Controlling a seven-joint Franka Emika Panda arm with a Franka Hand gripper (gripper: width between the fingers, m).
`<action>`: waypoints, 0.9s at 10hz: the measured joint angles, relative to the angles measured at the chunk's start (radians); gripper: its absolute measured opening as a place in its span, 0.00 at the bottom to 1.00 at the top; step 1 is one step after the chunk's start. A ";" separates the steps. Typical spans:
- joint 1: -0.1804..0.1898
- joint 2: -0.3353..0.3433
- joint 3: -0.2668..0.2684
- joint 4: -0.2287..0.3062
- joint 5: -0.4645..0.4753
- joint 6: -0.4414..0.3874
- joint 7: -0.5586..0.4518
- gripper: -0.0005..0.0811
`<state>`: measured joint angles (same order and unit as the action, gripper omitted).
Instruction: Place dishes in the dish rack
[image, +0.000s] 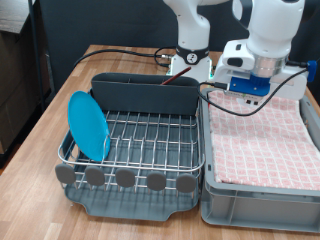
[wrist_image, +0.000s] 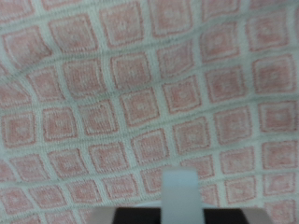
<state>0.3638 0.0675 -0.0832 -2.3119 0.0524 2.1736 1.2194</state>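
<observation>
Dish rack (image: 130, 165): a dark grey plastic tray with a silver wire grid fills the exterior view's left half, resting on a light wooden table (image: 40, 130). At its left edge a round light-blue plate (image: 88, 125) stands upright on its rim in the wires, tilted slightly. A row of round grey knobs (image: 125, 178) lines the near edge, and a tall grey cutlery bin (image: 146, 94) runs along the far side. Just beside the rack, to the right, sits a grey crate (image: 262, 195) lined with a soft pink checked cloth (image: 265, 140). Above the crate's far end hangs the white robot gripper (image: 252, 88) with a blue part; its fingers are almost together. The wrist view shows the cloth's woven pink squares close up, blurred, with a pale object between the dark fingertips. No readable writing shows.
</observation>
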 joint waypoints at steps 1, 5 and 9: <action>0.000 -0.014 -0.006 0.015 -0.027 -0.008 0.011 0.10; -0.008 -0.065 -0.044 0.065 -0.254 0.092 0.085 0.10; -0.008 -0.062 -0.049 0.088 -0.293 0.097 0.081 0.10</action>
<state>0.3558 0.0056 -0.1324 -2.2237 -0.2407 2.2708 1.3001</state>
